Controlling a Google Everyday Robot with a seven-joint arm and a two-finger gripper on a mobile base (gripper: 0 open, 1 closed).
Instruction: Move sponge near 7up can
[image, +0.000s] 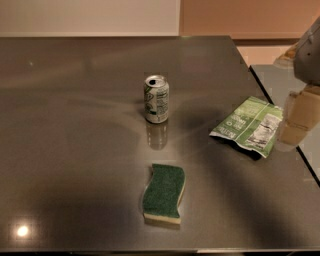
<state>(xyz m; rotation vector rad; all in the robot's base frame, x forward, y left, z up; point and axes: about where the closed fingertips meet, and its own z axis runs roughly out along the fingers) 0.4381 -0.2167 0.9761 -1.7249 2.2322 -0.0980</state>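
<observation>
The sponge (164, 194), dark green on top with pale yellow foam below, lies flat on the dark table (75, 150) near the front edge. The 7up can (156, 98) stands upright behind it, about a can's height away, with its pull-tab opening on top. My gripper (300, 115) is at the right edge of the view, above the table's right side, well away from the sponge and the can, and holds nothing that I can see.
A flat green-and-white crinkled bag (248, 125) lies on the table to the right of the can, just left of the gripper. The table's right edge (280, 120) runs diagonally under the gripper. A second surface (280, 80) lies beyond it.
</observation>
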